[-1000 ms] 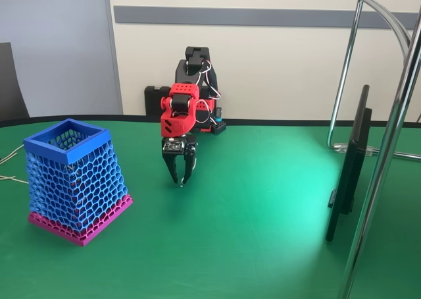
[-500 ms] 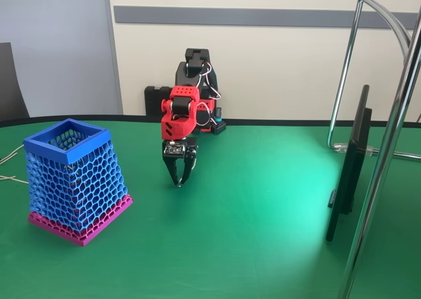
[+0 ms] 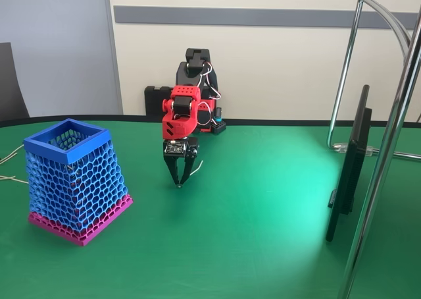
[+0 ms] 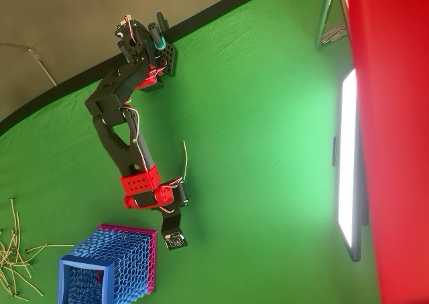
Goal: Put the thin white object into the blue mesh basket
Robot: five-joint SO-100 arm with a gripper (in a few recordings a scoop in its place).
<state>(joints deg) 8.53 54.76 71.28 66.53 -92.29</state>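
The blue mesh basket (image 3: 77, 180) with its magenta base band stands upright on the green table at the left; from overhead the basket (image 4: 110, 264) is at the bottom left. My red and black gripper (image 3: 179, 182) points straight down, right of the basket, tips at the table. Its jaws are closed to a point on one end of the thin white object (image 3: 197, 164), which slants up to the right of the fingers. In the overhead view the thin white object (image 4: 184, 158) runs as a curved strip from the gripper (image 4: 179, 195) toward the arm's base.
A flat screen (image 3: 348, 170) on a stand is at the right, with chrome poles (image 3: 393, 121) around it. Loose pale wires (image 4: 13, 254) lie left of the basket. Open green table (image 3: 230, 233) lies between the gripper, basket and screen.
The jaws, slightly apart a second ago, have closed to a point. The white strip now shows slanting up at the fingers' right. The wrist stayed still.
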